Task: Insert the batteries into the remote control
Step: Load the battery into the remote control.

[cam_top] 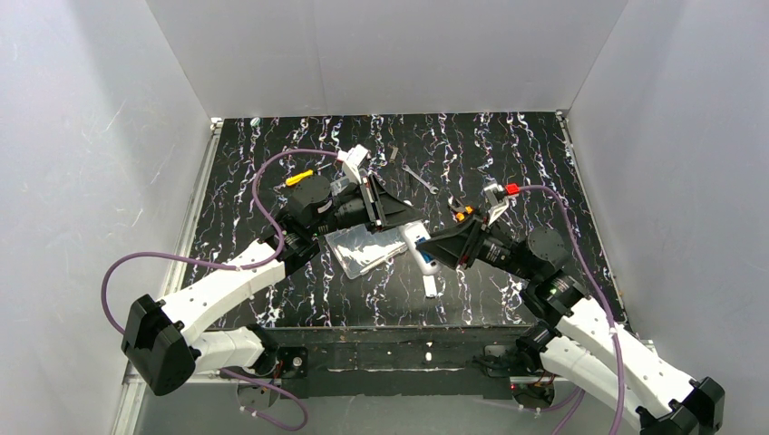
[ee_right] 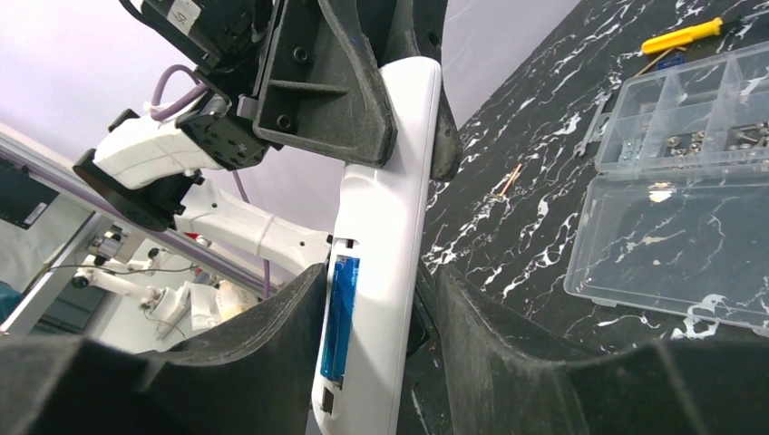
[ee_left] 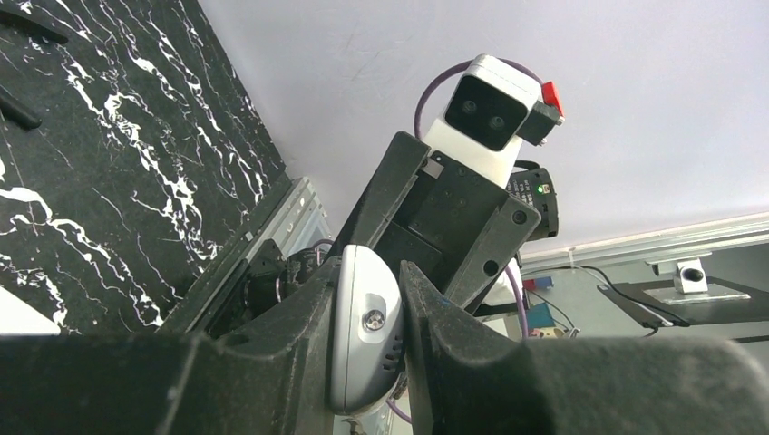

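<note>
The white remote control (ee_right: 390, 227) is held in the air between both grippers; in the top view it (cam_top: 418, 242) sits at mid table. My left gripper (ee_left: 367, 317) is shut on its rounded greyish end (ee_left: 363, 362). My right gripper (ee_right: 376, 362) is closed round the other end, with the left finger against the recess side. One blue battery (ee_right: 342, 313) lies in the long recess on the remote's back. The second battery is not visible. In the top view the left gripper (cam_top: 396, 213) and the right gripper (cam_top: 441, 246) face each other.
A clear compartment box (cam_top: 363, 246) lies open under the left gripper and shows in the right wrist view (ee_right: 689, 208). A yellow-handled screwdriver (cam_top: 299, 178) lies behind it. A small white cover piece (cam_top: 432, 286) lies near the front. Orange-handled pliers (cam_top: 464, 215) and a thin metal tool (cam_top: 419, 178) lie further back.
</note>
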Action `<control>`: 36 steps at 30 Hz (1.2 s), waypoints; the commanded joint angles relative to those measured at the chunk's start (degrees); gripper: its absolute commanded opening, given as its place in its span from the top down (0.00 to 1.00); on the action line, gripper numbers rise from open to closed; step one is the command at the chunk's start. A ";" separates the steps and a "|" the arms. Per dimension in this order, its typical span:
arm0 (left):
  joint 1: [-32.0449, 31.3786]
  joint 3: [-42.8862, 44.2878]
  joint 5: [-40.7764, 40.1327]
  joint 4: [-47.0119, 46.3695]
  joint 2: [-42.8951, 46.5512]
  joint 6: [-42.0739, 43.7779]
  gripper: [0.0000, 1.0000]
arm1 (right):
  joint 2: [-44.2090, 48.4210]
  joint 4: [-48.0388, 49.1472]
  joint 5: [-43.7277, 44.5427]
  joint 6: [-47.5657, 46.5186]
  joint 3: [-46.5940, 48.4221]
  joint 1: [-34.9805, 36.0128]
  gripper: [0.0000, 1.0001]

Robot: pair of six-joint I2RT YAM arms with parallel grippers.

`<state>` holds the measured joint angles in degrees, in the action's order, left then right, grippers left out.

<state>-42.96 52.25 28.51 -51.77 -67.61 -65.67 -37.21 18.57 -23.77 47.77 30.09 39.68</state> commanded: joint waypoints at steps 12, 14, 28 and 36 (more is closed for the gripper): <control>-0.40 2.06 1.77 -12.16 -0.32 -1.78 1.00 | -3.85 11.13 -6.35 5.36 -1.00 -0.83 0.73; -0.39 1.86 1.53 -12.57 -0.41 -1.66 1.00 | -3.79 10.88 -5.94 5.56 -1.00 -0.99 0.88; -0.39 2.06 2.78 -18.51 -2.37 -4.71 0.76 | -5.60 15.23 -0.79 13.16 -1.30 -1.36 0.99; -0.37 2.46 4.18 -19.45 -2.92 -5.46 0.67 | -6.02 15.72 -0.84 13.74 -1.35 -1.56 0.99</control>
<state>-42.68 52.25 29.41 -64.45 -71.44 -69.69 -43.22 31.53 -25.65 61.34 28.97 38.33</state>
